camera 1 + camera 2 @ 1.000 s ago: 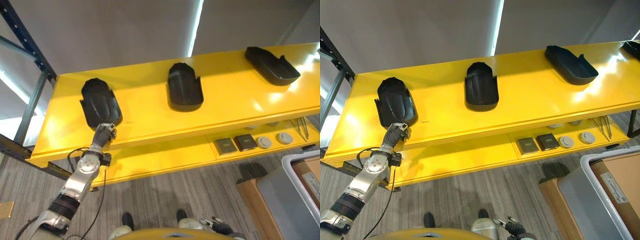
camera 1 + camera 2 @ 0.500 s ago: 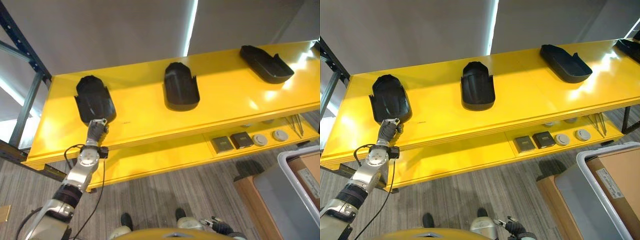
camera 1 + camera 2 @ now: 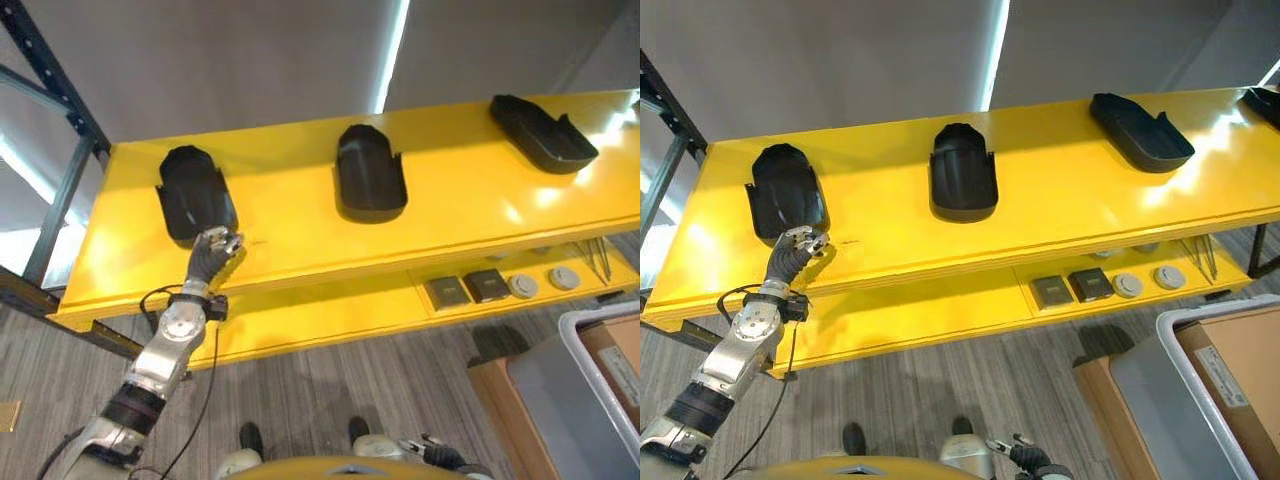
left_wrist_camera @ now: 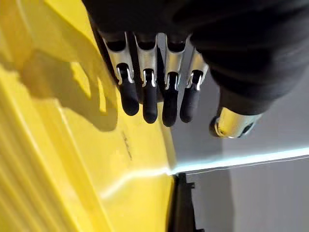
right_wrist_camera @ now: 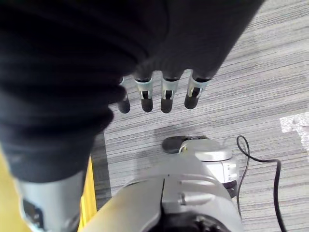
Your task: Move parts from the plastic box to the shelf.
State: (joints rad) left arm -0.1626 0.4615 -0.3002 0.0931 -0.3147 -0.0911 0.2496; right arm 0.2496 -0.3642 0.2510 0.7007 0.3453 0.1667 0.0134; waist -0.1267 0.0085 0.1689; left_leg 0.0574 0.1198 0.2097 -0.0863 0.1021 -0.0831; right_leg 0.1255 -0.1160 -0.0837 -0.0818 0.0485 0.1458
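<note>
Four black parts [image 3: 194, 190] [image 3: 370, 172] [image 3: 541, 130] already lie spaced along the yellow shelf [image 3: 290, 245], the left robot hand [image 3: 212, 250] hangs empty with relaxed fingers just beside the leftmost, and the right robot hand [image 5: 159, 94] hangs open over the floor, so more trips to the plastic box [image 3: 1185, 385] likely remain.

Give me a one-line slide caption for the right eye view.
Left hand open beside the leftmost of four black parts on the yellow shelf.

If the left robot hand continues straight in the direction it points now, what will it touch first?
Probably the leftmost black part on the yellow shelf: the open left robot hand hovers just before its near edge, fingers toward it, though depth is uncertain.
</note>
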